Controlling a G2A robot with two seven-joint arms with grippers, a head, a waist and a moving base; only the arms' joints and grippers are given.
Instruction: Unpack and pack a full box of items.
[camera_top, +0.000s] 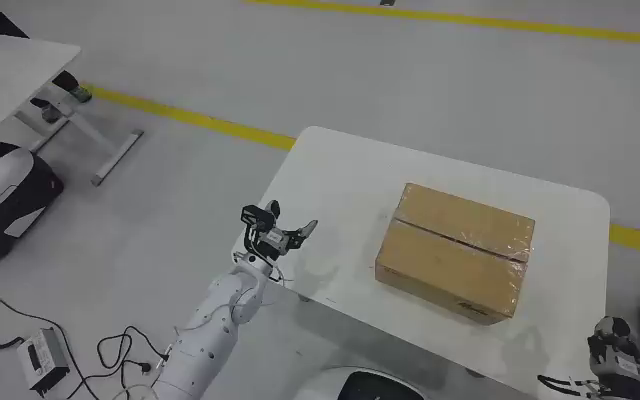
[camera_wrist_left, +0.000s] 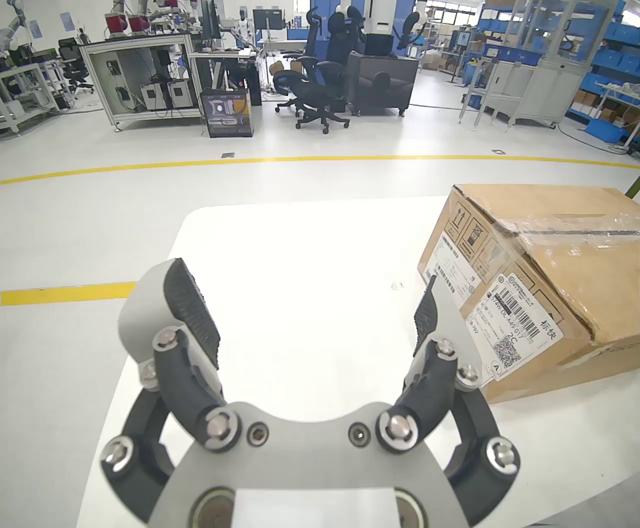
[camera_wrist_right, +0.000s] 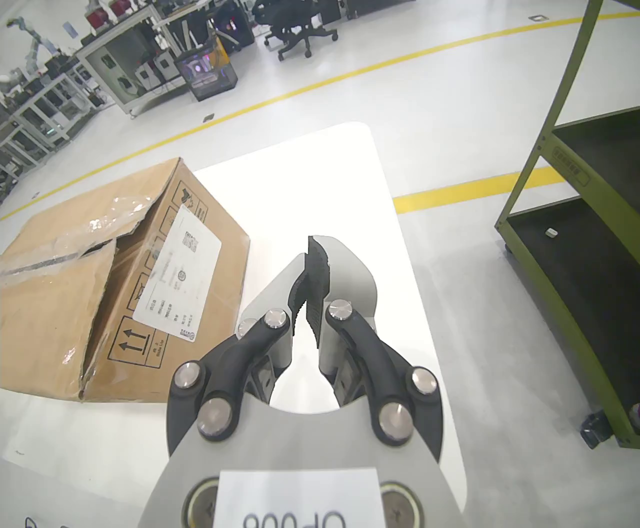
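A brown cardboard box (camera_top: 456, 250) lies shut on the white table (camera_top: 340, 190), its top seam covered with clear tape. The left wrist view shows the box (camera_wrist_left: 560, 270) with white labels on its near end. My left gripper (camera_top: 288, 228) (camera_wrist_left: 305, 295) hovers open over the table's left edge, apart from the box, nothing between its fingers. My right gripper (camera_wrist_right: 312, 270) is shut and empty above the table's right end, beside the box (camera_wrist_right: 100, 280), whose end flap gapes a little. Part of the right arm (camera_top: 612, 350) sits at the lower right corner of the top view.
A green metal trolley (camera_wrist_right: 575, 220) with dark shelves stands on the floor just past the table's right end. Yellow floor lines (camera_top: 190, 115) run behind the table. Another white table (camera_top: 40, 70) stands far left. Office chairs (camera_wrist_left: 315, 85) and racks are far off.
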